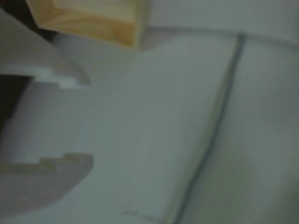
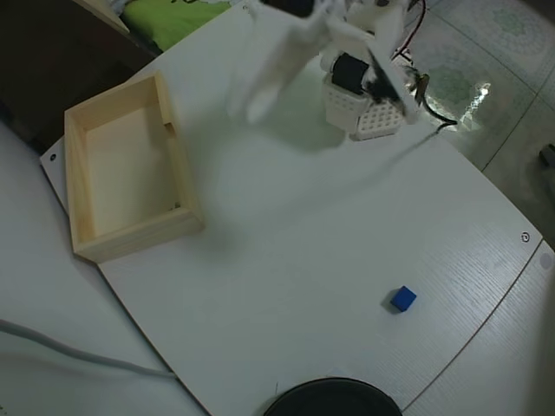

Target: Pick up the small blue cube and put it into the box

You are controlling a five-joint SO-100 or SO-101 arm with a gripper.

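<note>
In the overhead view the small blue cube [image 2: 402, 299] sits lower right on the white table [image 2: 286, 260], well apart from the gripper [image 2: 251, 104] blurred at upper centre beside the empty wooden box [image 2: 130, 234], while the wrist view shows its fingers [image 1: 70, 77] spread wide, holding nothing.

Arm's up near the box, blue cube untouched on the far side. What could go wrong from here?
1. The small blue cube is tiny and lies far from the end effector; a slightly off approach could nudge it instead of gripping it.
2. It sits fairly near the tabletop seam, so a push might send it across.
3. The box has thick walls; a low carry could clip a wall.
</note>
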